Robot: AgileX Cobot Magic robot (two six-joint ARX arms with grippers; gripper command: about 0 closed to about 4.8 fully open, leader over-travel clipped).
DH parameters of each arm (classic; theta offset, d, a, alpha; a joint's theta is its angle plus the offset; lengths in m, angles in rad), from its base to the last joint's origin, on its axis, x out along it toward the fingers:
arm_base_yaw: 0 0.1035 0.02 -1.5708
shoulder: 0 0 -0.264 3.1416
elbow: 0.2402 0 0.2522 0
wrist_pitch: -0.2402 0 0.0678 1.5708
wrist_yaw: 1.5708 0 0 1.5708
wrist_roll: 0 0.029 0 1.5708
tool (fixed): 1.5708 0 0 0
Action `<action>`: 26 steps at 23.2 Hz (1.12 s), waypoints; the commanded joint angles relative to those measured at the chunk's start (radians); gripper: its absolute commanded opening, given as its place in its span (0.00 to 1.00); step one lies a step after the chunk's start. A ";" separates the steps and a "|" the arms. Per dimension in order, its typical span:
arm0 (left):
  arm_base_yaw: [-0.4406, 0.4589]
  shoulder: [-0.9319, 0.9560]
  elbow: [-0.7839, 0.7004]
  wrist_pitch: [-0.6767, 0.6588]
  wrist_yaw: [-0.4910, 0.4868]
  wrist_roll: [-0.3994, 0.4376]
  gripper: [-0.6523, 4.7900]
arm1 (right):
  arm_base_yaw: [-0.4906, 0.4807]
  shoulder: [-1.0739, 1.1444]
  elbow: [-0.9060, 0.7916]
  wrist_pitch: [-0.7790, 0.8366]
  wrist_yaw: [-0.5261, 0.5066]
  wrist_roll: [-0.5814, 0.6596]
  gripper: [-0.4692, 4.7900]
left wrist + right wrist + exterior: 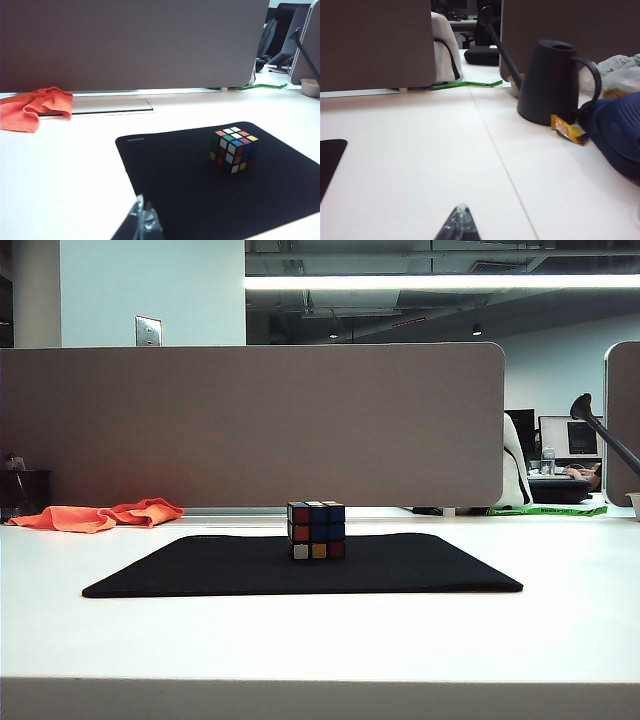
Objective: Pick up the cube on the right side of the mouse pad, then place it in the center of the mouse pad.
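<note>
Left fingers (pixel 142 225) are held well above the desk at the near edge of the pad (pixel 190 185), tips close together, holding nothing. Ahead of them the cube (pixel 233 150) sits upright on the pad, around its middle, with bare black mat on all sides. Beyond the pad's far edge lies open white desk (pixel 75 165), then an orange cloth (pixel 32 107) against the grey partition (pixel 130 45).

Right fingers (pixel 459 225) are pinched shut and empty above bare desk. The pad's corner (pixel 329 160) lies well off to one side. Farther ahead stands a black watering can (pixel 550 82), a yellow wrapper (pixel 567 130) touching its base.
</note>
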 commanded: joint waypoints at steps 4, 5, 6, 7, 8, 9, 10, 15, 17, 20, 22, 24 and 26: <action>0.002 0.001 0.003 0.010 0.004 -0.003 0.11 | -0.031 -0.001 -0.010 0.056 -0.073 -0.001 0.08; 0.002 0.001 0.003 0.010 0.004 -0.003 0.11 | -0.031 -0.001 -0.018 0.073 -0.073 -0.001 0.08; 0.002 0.001 0.003 0.010 0.004 -0.003 0.11 | -0.031 -0.001 -0.028 0.090 -0.073 -0.001 0.08; 0.002 0.001 0.003 0.010 0.004 -0.003 0.11 | -0.031 -0.002 -0.038 0.091 -0.073 -0.001 0.08; 0.002 0.001 0.003 0.010 0.004 -0.003 0.11 | -0.031 -0.001 -0.038 0.080 -0.074 -0.001 0.08; 0.002 0.001 0.003 0.010 0.004 -0.003 0.11 | -0.031 -0.001 -0.038 0.078 -0.074 -0.001 0.08; 0.002 0.001 0.003 0.009 0.004 -0.003 0.11 | -0.031 -0.001 -0.038 0.079 -0.073 -0.002 0.08; 0.002 0.001 0.003 0.009 0.003 -0.003 0.11 | -0.031 -0.001 -0.038 0.078 -0.055 -0.018 0.08; 0.002 0.001 0.003 0.009 0.001 -0.003 0.11 | -0.036 -0.001 -0.038 0.077 -0.055 -0.020 0.08; 0.002 0.001 0.003 0.009 -0.025 -0.003 0.11 | -0.055 -0.001 -0.038 0.078 -0.088 -0.019 0.08; 0.002 0.001 0.003 0.010 -0.102 -0.003 0.11 | -0.056 -0.001 -0.038 0.077 -0.171 -0.020 0.08; 0.002 0.001 0.003 0.010 -0.167 -0.002 0.11 | -0.055 -0.001 -0.038 0.078 -0.196 -0.019 0.08; 0.002 0.001 0.003 0.010 -0.183 -0.002 0.11 | -0.055 -0.001 -0.038 0.078 -0.195 -0.019 0.08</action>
